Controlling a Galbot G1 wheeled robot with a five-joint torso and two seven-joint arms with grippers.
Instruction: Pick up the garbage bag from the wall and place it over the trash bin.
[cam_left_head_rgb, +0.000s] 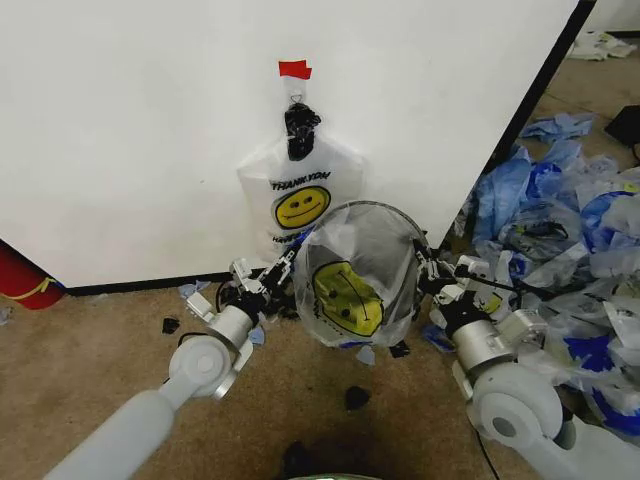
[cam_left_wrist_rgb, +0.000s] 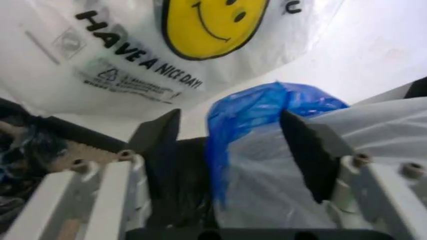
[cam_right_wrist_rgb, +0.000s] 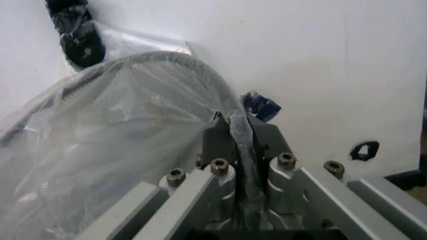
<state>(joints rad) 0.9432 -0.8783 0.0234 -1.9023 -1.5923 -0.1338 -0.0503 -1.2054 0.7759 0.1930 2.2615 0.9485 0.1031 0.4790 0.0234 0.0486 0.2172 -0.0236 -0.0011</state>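
The garbage bag (cam_left_head_rgb: 355, 285), thin and see-through with a yellow smiley face and blue patches, hangs above the carpet just in front of the wall. Its mouth is spread over a round hoop between my two grippers. My right gripper (cam_left_head_rgb: 428, 268) is shut on the trash bin's round rim (cam_right_wrist_rgb: 200, 67), pinched between its fingers (cam_right_wrist_rgb: 239, 122). My left gripper (cam_left_head_rgb: 275, 272) is at the bag's other side. In the left wrist view its fingers (cam_left_wrist_rgb: 230, 117) stand apart, with blue and whitish plastic (cam_left_wrist_rgb: 267, 165) lying between them. The round-rimmed thing inside the bag is the trash bin.
A whiter "THANK YOU" smiley bag (cam_left_head_rgb: 300, 195) hangs on the wall from a black knot (cam_left_head_rgb: 300, 125) under red tape. A heap of blue and clear bags (cam_left_head_rgb: 570, 230) fills the floor to the right. Black scraps (cam_left_head_rgb: 357, 397) dot the carpet. A red object (cam_left_head_rgb: 20, 280) sits at far left.
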